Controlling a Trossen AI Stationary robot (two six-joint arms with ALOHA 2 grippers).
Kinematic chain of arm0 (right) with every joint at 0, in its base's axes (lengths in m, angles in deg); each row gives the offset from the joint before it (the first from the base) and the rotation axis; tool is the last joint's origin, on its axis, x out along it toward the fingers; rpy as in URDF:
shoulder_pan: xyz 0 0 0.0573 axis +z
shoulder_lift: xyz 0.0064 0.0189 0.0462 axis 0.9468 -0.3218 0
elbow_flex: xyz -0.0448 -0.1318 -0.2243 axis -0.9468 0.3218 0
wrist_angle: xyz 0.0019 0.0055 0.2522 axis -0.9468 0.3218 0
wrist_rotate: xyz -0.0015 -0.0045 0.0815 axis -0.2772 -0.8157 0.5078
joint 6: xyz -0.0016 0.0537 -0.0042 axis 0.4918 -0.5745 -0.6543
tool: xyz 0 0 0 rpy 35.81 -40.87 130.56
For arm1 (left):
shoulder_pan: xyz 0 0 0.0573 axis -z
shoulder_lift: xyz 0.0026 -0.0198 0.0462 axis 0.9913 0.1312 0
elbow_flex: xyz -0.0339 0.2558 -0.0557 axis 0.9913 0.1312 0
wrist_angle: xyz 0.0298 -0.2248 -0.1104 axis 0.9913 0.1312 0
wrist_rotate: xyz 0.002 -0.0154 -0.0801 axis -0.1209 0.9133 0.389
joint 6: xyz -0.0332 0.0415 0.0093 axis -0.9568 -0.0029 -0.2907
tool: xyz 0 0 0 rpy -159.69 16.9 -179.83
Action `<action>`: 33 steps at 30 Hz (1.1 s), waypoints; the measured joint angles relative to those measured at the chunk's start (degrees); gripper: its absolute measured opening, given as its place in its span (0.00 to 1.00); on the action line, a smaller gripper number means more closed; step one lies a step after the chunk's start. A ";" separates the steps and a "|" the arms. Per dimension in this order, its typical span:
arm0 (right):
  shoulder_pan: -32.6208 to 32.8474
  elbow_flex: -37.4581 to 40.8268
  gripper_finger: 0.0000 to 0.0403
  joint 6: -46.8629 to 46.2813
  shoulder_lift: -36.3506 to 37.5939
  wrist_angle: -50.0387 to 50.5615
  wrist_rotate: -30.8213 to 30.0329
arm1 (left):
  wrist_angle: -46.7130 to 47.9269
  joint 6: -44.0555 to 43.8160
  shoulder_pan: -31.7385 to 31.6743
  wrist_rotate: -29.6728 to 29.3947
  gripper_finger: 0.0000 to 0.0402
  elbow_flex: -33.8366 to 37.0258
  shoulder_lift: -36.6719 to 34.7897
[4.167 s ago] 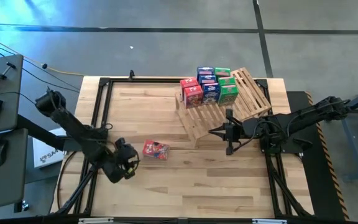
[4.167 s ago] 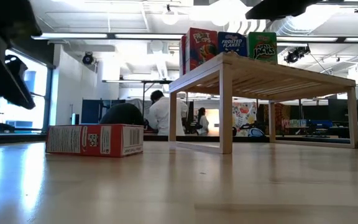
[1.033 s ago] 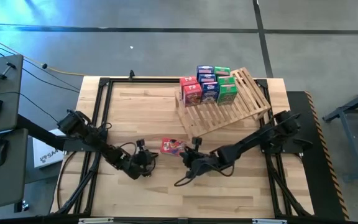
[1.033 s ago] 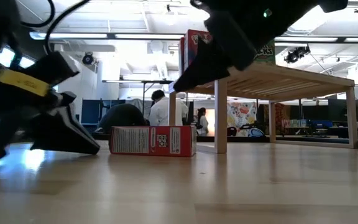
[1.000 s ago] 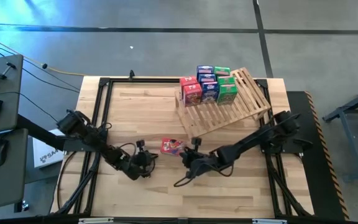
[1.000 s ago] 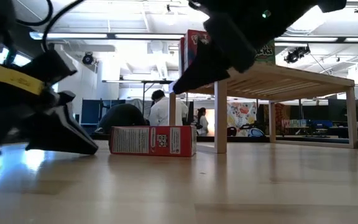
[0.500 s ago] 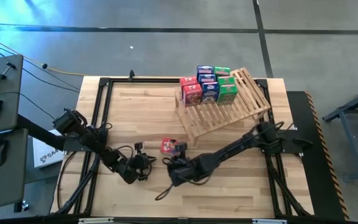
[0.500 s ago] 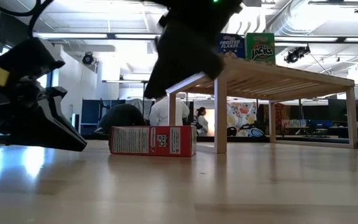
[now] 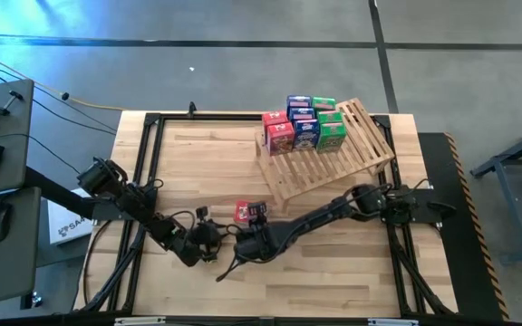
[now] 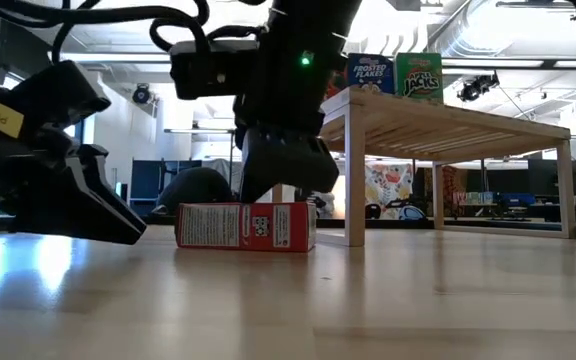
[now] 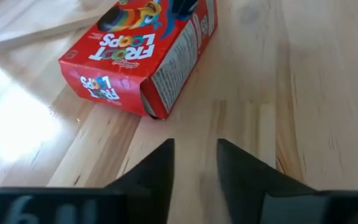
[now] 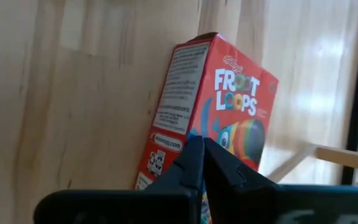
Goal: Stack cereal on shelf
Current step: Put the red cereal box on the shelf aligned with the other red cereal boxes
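A red Froot Loops cereal box [image 9: 244, 212] lies flat on the table in front of the shelf [image 9: 333, 158], its printed front up [image 11: 148, 46]. The shelf is a slatted wooden rack at the back right, with several red, blue and green boxes [image 9: 304, 127] standing on its far part. My left gripper [image 11: 196, 149] is open, low over the table just left of the lying box and clear of it. My right gripper [image 12: 201, 144] is shut, its tips slanting down over the box's printed front. My right gripper's shut fingertips [image 12: 194, 155] stand over the box's printed front [image 12: 229, 134], slanting down from the table's near side. I cannot tell whether they touch it. The box lies flat on the table [image 10: 243, 226].
The right arm [image 9: 333, 213] stretches across the table's middle from the right edge. A shelf leg [image 10: 356, 175] stands just right of the lying box. Bare tabletop lies toward the near edge [image 9: 315, 281]. People sit in the room beyond the table [image 10: 203, 185].
My right gripper has swung toward the table's left and near edges, turned about, and come in over the lying red box with its fingers shut. The box has shifted a little to the right and turned.
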 joint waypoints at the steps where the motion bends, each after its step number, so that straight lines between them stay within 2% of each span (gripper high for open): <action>1: -0.17 0.04 0.00 -0.16 0.07 -0.03 0.79 | 0.02 -0.34 -0.02 0.04 0.30 0.00 0.00; 9: -0.28 0.07 0.00 -0.66 0.29 -1.67 6.33 | -0.05 -2.32 -0.04 -4.79 0.49 -0.02 -0.02; 15: -0.22 0.09 0.00 2.03 0.29 -6.67 11.17 | -0.24 0.38 -0.89 -5.01 0.54 -0.02 -0.02; 21: -0.22 0.11 0.00 4.52 0.50 -10.04 14.84 | -0.44 3.90 -1.20 -2.66 0.49 -0.04 -0.02; 28: -0.17 0.20 0.00 5.00 1.20 -13.35 20.04 | -3.31 8.74 -2.39 -0.38 0.36 -0.05 0.01; 33: -0.17 0.20 0.00 5.18 1.25 -14.54 21.01 | -4.95 12.12 -3.77 2.33 0.27 -0.11 0.57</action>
